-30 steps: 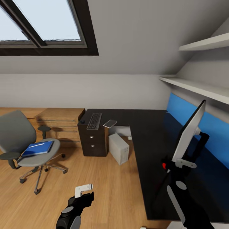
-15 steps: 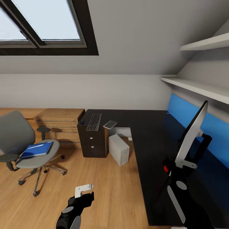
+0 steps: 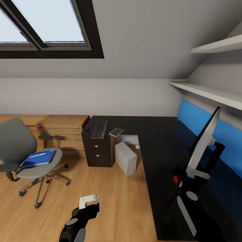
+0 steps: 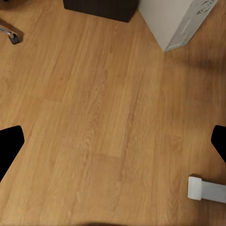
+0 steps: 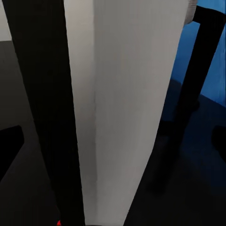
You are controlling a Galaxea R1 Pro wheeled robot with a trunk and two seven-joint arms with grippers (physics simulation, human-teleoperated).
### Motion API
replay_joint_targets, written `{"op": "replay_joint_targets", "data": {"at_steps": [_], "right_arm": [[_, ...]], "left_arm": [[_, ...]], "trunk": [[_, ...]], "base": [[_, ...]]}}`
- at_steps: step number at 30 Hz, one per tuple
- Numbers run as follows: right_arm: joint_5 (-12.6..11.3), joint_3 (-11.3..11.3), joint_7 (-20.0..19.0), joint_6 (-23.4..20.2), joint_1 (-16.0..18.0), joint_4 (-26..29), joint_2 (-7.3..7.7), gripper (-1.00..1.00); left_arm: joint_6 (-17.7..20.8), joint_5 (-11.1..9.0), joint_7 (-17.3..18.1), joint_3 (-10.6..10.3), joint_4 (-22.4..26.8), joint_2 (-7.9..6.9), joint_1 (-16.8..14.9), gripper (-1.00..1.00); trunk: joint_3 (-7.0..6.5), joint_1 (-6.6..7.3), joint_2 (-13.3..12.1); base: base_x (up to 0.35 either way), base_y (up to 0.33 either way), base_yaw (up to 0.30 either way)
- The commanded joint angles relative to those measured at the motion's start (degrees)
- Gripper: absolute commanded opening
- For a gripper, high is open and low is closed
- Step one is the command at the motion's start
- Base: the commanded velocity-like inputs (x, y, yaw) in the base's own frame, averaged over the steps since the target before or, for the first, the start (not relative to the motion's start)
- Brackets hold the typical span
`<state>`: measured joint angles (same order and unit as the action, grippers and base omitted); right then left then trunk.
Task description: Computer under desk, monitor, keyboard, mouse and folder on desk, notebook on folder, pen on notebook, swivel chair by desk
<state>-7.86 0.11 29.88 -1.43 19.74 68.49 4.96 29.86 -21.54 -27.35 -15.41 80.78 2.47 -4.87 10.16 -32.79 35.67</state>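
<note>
Placement of the monitor (image 3: 201,143) looked like the step in hand: the right arm's fingers (image 3: 194,173) were wide open around the thin panel's lower edge, its matte black front and pale grey back upright between them, dark stand just past them over the glossy black worktop (image 3: 161,148) by the blue back panel (image 3: 191,117). Done well, I judged, the stand should be lowered flat and square before letting go, lest the tall slab tip. Well beyond the left arm's fingers (image 3: 88,200), whose spread I could not tell above wood-grain floor (image 4: 103,108), sat the boxy computer (image 3: 125,157) and the flat blue folder (image 3: 38,158) on the upholstered swivel chair (image 3: 23,151).
</note>
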Motion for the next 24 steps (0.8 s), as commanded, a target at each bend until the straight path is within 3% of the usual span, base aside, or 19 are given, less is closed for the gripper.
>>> {"op": "replay_joint_targets", "data": {"at_steps": [1,4,15,24], "right_arm": [[-0.31,0.08,0.77,-0.17,0.04,0.08,0.04,1.0],[-0.34,0.14,2.81,-0.22,0.04,0.07,0.05,1.0],[-0.32,0.19,3.58,-0.24,0.04,0.05,0.11,1.0],[-0.32,0.24,3.59,-0.24,0.04,0.07,0.14,1.0]], "left_arm": [[0.11,-0.6,-0.56,-0.1,0.08,-0.01,-0.05,1.0],[0.11,-0.61,-0.53,-0.13,0.08,-0.01,-0.05,1.0],[0.11,-0.68,-0.51,-0.13,0.08,-0.01,-0.05,1.0],[0.11,-0.69,-0.51,-0.19,0.08,-0.01,-0.05,1.0]], "trunk": [[0.1,-0.02,0.09],[0.1,-0.02,0.09],[0.1,-0.02,0.09],[0.1,-0.02,0.09]], "base": [[0.0,0.0,0.0],[0.0,0.0,0.0],[-0.003,-0.003,0.0],[-0.166,-0.194,0.0]]}}
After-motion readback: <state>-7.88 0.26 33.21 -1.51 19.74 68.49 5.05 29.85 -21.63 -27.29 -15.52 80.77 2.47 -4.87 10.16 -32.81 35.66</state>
